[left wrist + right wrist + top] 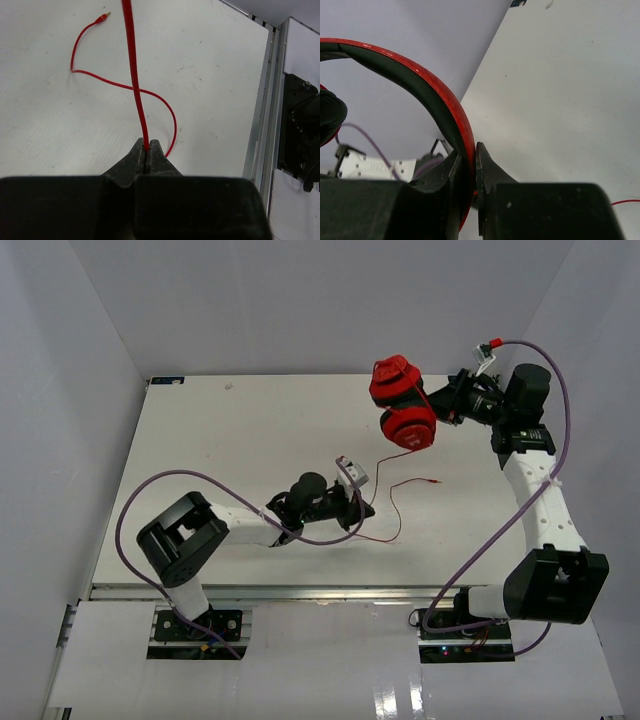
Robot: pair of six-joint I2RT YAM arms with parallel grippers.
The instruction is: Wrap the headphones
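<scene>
Your right fingers (pixel 487 167) pinch the headband of the headphones (pixel 403 405), which hang above the table (pixel 250 440) at about 1 o'clock. Your left fingers (pixel 156 150) are pressed together on the thin red cable (pixel 134 75) near the centre. The plug (pixel 102 17) end lies loose. Lead the cable around the ear cups with light tension, so that the loops do not slip.

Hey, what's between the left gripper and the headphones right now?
Only the thin red cable, pinched in the left gripper and leading up toward the headphones, over bare table. The top view shows the stretch, the left wrist view the pinch.
</scene>
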